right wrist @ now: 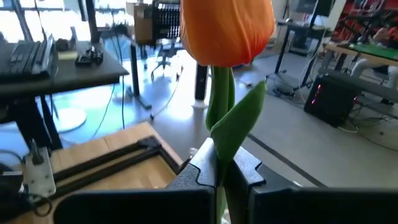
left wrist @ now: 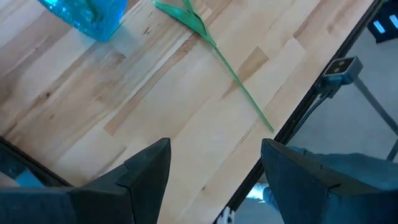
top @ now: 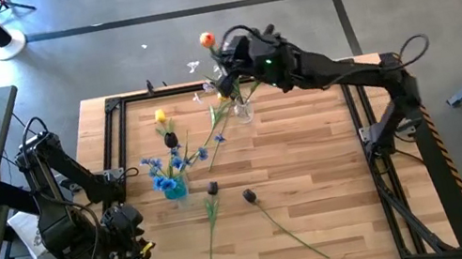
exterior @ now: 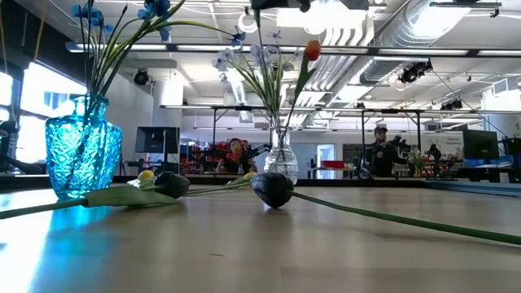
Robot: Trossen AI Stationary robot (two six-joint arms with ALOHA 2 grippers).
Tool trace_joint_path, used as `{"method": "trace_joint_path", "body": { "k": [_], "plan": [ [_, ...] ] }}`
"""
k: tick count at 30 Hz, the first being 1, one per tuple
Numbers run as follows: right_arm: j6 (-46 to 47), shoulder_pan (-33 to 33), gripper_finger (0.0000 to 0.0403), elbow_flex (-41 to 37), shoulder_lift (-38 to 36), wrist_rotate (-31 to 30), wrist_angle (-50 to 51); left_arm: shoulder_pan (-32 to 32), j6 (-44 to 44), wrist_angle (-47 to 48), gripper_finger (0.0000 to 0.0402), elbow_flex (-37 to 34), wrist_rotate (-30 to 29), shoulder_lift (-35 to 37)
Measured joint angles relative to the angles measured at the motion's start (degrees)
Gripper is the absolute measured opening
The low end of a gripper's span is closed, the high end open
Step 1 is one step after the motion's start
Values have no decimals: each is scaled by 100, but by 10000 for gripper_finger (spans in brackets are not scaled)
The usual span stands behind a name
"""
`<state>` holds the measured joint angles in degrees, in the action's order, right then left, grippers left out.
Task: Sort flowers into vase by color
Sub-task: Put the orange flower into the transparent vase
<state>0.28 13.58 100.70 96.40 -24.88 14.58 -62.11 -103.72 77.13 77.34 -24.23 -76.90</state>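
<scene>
1. Nearest you, the left gripper (left wrist: 214,168) waits with fingers spread and empty over the table's near-left edge.
2. Mid-table, two dark purple tulips (top: 250,197) lie unsorted on the wooden table (top: 313,163), right of the blue glass vase (top: 173,188) holding blue blossoms.
3. Farthest, the right gripper (right wrist: 219,174) clamps the orange tulip (right wrist: 227,28) by its stem, upright above the clear glass vase (exterior: 280,155), probably so you can lower it in.

Bare table (top: 332,159) right and centre-right. Obstacles: blue vase (top: 173,187) left-centre, clear vase (top: 243,108) far centre, two dark tulips (top: 249,197) lying near centre.
</scene>
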Motion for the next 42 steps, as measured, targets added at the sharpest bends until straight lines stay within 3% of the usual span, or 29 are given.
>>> {"method": "trace_joint_path", "body": {
  "k": [9, 15, 30, 42],
  "plan": [
    [517, 149, 0, -2487, -1027, 162, -2124, 0, 6, -34, 237, 0, 23, 0],
    [583, 152, 0, -3333, -1139, 177, -2939, 0, 419, -30, 237, 0, 153, 0],
    [-16, 247, 0, -3132, -1605, 407, -2722, 0, 629, -66, 237, 0, 627, 0],
    [70, 350, 3, -3324, -998, 599, -2615, 0, 627, -80, 237, 0, 627, 0]
  ]
}}
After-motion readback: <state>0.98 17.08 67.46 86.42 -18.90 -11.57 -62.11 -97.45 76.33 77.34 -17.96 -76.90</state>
